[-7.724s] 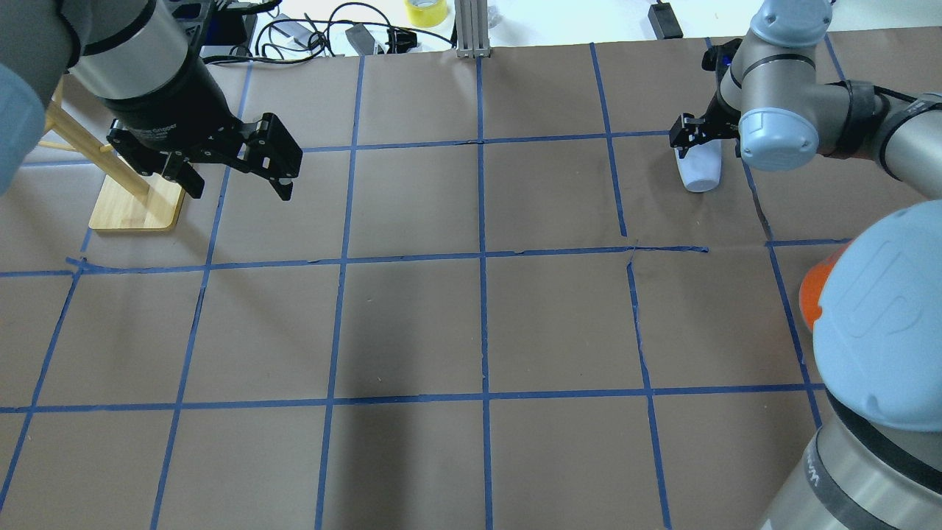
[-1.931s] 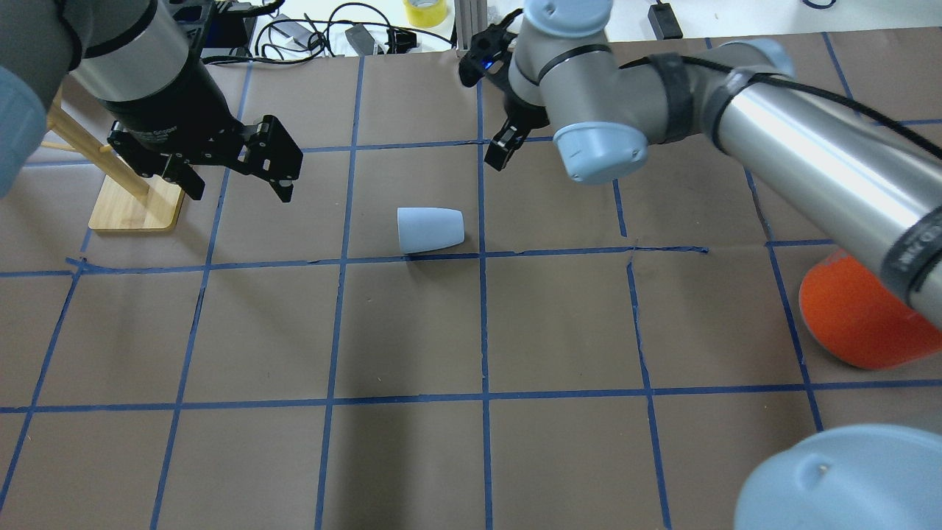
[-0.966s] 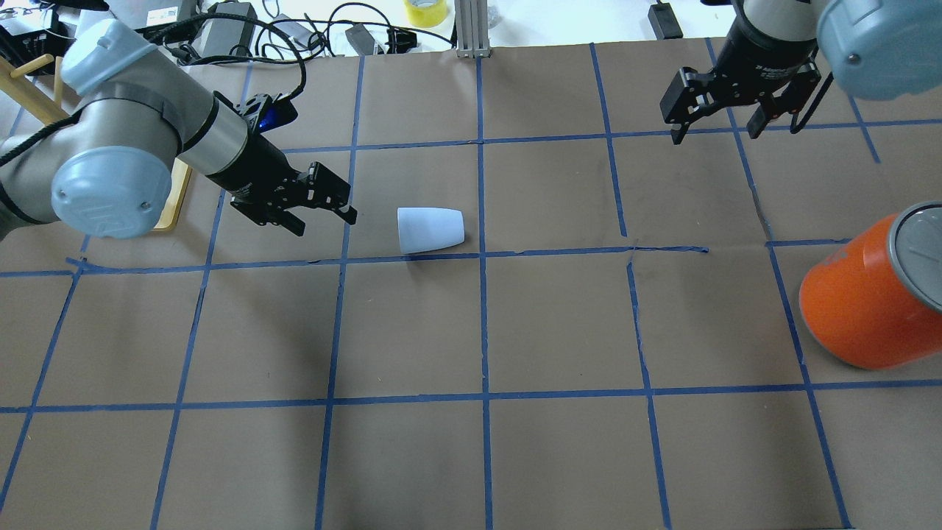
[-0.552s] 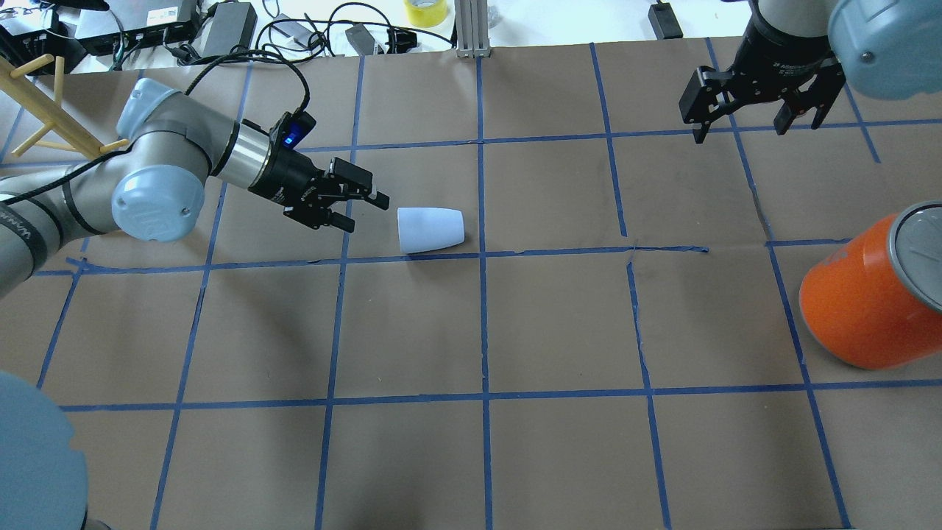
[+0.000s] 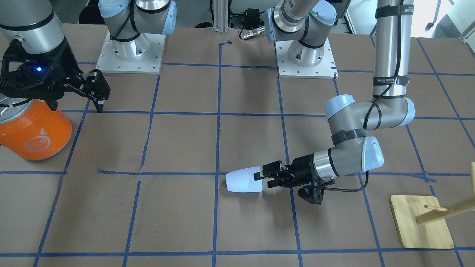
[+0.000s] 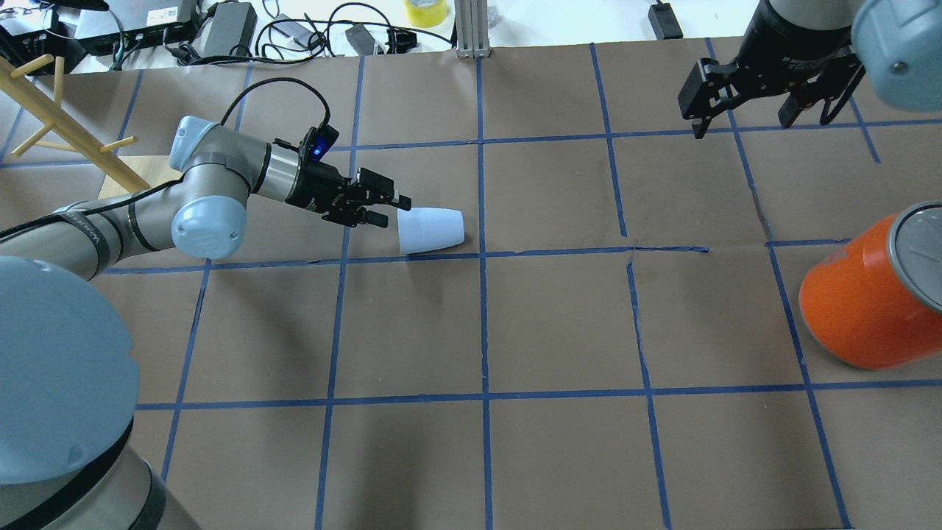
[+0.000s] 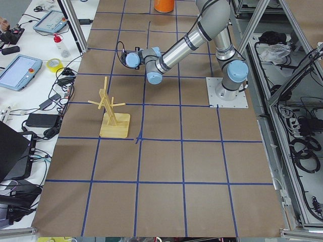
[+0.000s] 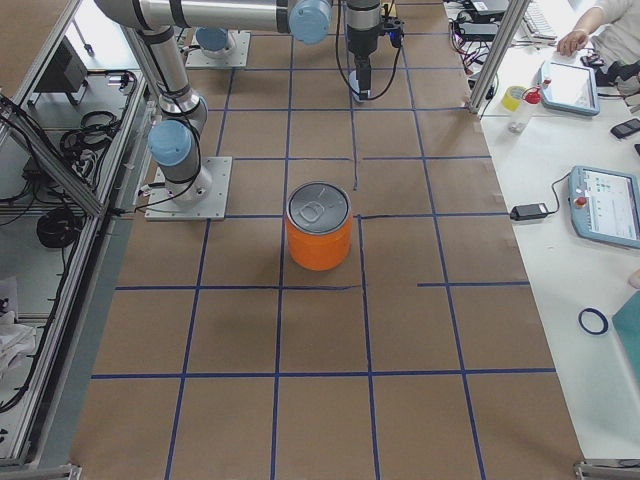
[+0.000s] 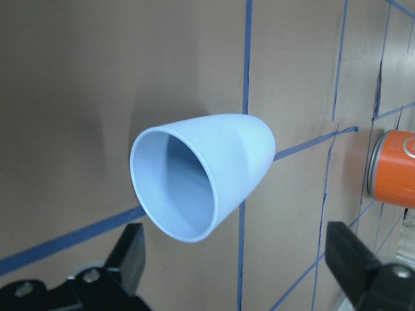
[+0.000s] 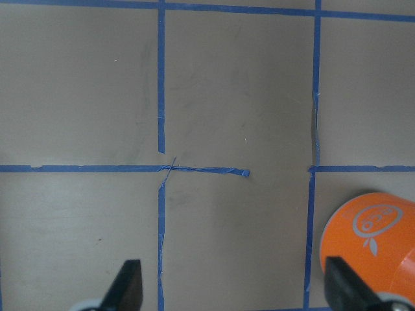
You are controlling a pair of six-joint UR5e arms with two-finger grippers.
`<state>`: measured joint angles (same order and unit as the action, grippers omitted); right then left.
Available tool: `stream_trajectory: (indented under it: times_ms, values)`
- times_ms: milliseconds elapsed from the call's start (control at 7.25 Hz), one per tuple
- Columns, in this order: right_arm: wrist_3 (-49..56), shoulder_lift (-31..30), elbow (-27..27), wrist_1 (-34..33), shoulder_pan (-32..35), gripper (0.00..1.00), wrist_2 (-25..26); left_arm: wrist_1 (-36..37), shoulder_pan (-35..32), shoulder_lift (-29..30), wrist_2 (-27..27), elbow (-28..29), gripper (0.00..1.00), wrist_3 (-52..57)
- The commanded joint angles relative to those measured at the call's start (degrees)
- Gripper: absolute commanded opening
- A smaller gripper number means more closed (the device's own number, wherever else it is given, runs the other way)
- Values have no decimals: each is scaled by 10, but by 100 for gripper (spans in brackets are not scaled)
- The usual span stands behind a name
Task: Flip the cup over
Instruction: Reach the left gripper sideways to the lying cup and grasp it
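The pale blue-white cup lies on its side on the brown paper near the table's middle, wide mouth toward my left gripper. It also shows in the front view. My left gripper is open and low, fingertips right at the cup's rim, gripping nothing. In the left wrist view the cup shows its bluish inside, with a finger on each side of it and a little short of it. My right gripper is open and empty, high at the far right, far from the cup.
A large orange can with a silver lid stands at the right edge, below my right gripper. A wooden peg rack on a bamboo base stands at the far left. Cables lie beyond the table's far edge.
The right gripper set the cup down on its side mid-table, let go and withdrew to the far right. The left arm came down and moved right until its open fingers reached the cup's mouth.
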<state>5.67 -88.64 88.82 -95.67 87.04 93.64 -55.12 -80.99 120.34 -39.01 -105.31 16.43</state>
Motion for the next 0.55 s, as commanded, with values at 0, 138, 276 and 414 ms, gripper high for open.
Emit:
stream_trajectory:
  times_ms: [0,138,276,414]
  values:
    - [-1,-9,5,2,24,100,-21,11,-8,3,50,-8,71,-10]
    - [-1,-10,5,17,24,100,-14,12,-9,3,48,-8,46,-19]
    - [-1,-10,5,18,24,100,-15,12,-9,-5,39,-3,0,-35]
    - [-1,-10,5,17,23,100,-14,20,-9,-3,32,-3,0,-46]
